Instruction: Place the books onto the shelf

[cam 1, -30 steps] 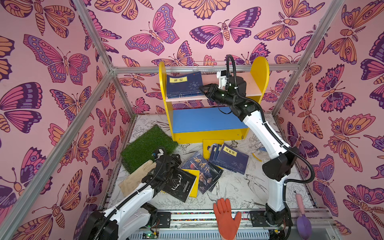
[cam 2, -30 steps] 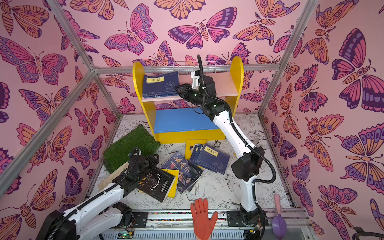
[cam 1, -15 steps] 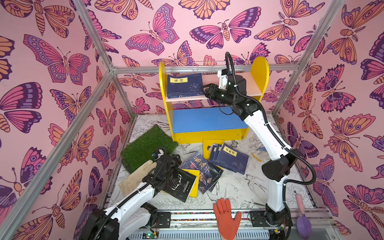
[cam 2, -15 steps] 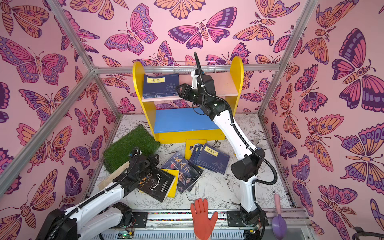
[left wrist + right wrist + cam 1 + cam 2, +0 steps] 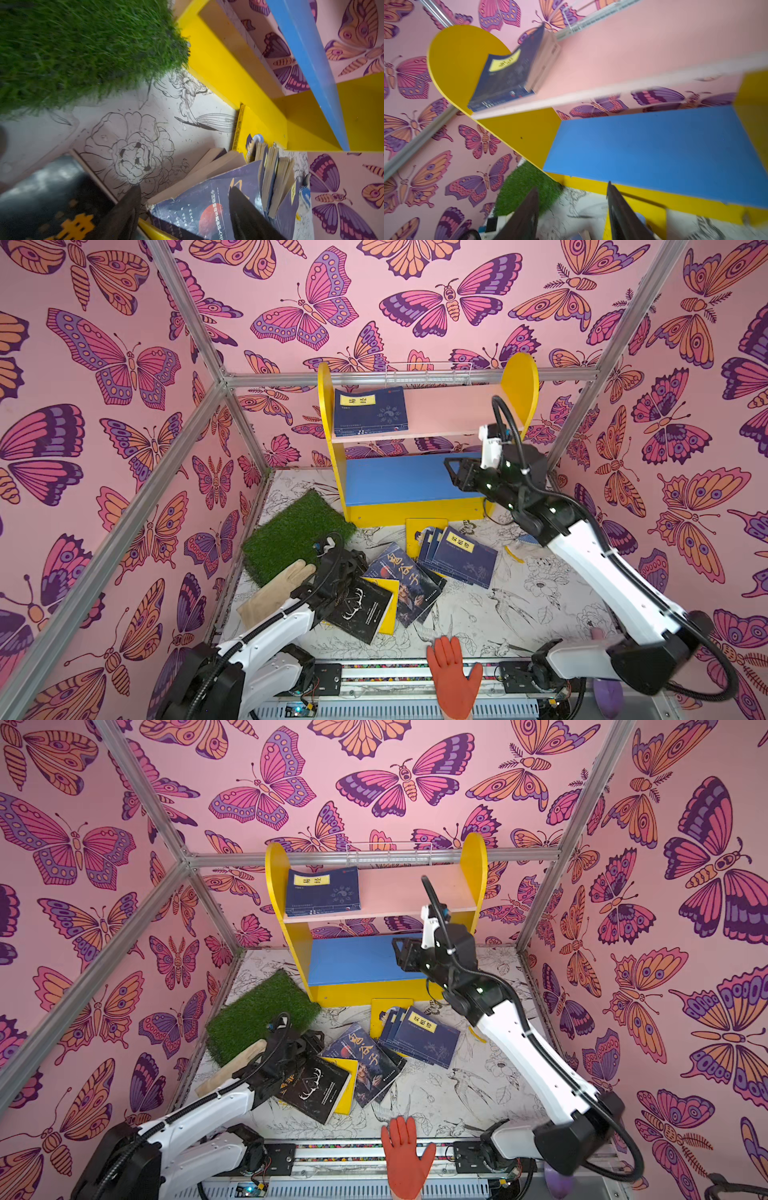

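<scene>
A stack of navy paperbacks (image 5: 370, 410) lies flat on the round-topped yellow shelf (image 5: 518, 381).

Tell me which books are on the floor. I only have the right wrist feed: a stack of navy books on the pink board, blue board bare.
Observer: A fan of navy books lies on the floor just in front of the shelf.
Operator: Others?
Observer: A dark portrait book lies beside that fan, with a black antler book nearer the left arm.
Operator: Left claw?
Observer: The left claw is open and low over those two, with the portrait book's corner showing between its fingers. It is not touching them.
</scene>
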You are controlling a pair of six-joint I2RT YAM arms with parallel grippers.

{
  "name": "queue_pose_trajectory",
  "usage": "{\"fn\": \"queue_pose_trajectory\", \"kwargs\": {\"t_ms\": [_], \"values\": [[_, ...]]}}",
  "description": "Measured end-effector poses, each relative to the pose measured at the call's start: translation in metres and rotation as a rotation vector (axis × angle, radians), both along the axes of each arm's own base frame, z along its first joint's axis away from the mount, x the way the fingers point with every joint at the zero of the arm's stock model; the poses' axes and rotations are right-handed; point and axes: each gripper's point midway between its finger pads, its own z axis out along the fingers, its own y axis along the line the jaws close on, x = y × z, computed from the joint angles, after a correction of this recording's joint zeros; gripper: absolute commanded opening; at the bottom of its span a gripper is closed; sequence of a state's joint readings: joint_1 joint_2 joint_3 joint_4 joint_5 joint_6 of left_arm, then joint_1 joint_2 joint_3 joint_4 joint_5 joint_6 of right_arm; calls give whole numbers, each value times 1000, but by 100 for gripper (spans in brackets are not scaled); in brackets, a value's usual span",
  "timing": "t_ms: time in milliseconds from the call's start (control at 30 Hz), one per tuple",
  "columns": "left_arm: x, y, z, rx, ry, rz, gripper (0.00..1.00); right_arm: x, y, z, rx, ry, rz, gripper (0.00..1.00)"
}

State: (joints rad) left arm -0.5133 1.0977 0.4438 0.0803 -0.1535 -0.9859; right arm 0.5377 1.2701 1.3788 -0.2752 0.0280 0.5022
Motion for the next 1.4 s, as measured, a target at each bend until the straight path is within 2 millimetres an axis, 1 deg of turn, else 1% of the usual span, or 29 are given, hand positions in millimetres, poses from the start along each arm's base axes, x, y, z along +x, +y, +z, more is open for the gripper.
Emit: {"fn": "queue_pose_trajectory", "kwargs": {"t_ms": [33,100,133,167,200,267,300,367,433,467,533,600,667,767,867,933,1000,1167,1400], "values": [[3,-9,2,19,-1,-35,69,-11,-16,-19,-11,28,-35,54],[11,-32,7,54,-10,-121,69,-23,-45,-60,-29,106,-107,54],[16,-46,10,69,-18,-171,69,-28,-61,-87,-39,167,-154,55],[21,-61,13,81,-26,-224,69,-31,-80,-118,-37,236,-207,55],[25,-75,15,92,-34,-274,69,-36,-93,-145,-31,296,-243,55],[34,-109,21,111,-56,-395,69,-53,-121,-212,-12,462,-325,54],[37,-122,23,114,-67,-440,69,-62,-130,-238,5,532,-351,53],[40,-155,25,119,-86,-558,69,-84,-142,-290,51,676,-388,52],[41,-181,22,120,-95,-644,68,-100,-146,-324,109,786,-406,51],[40,-192,19,121,-94,-683,67,-106,-146,-336,138,826,-407,51],[37,-209,11,125,-88,-745,67,-111,-141,-353,185,884,-389,50],[33,-220,1,132,-76,-788,66,-113,-133,-363,222,929,-352,49],[30,-228,-8,139,-60,-818,66,-105,-124,-363,257,928,-306,48],[27,-232,-21,149,-37,-838,65,-98,-116,-363,298,927,-254,47],[27,-232,-29,157,-23,-842,58,-96,-112,-362,320,929,-226,45],[28,-232,-30,159,-22,-840,55,-97,-111,-361,323,929,-216,44],[28,-232,-30,161,-21,-837,53,-98,-109,-357,327,924,-200,44],[30,-231,-35,169,-13,-829,47,-94,-104,-335,350,855,-154,42],[38,-224,-37,187,-12,-791,38,-85,-100,-321,394,815,-136,38]]}}
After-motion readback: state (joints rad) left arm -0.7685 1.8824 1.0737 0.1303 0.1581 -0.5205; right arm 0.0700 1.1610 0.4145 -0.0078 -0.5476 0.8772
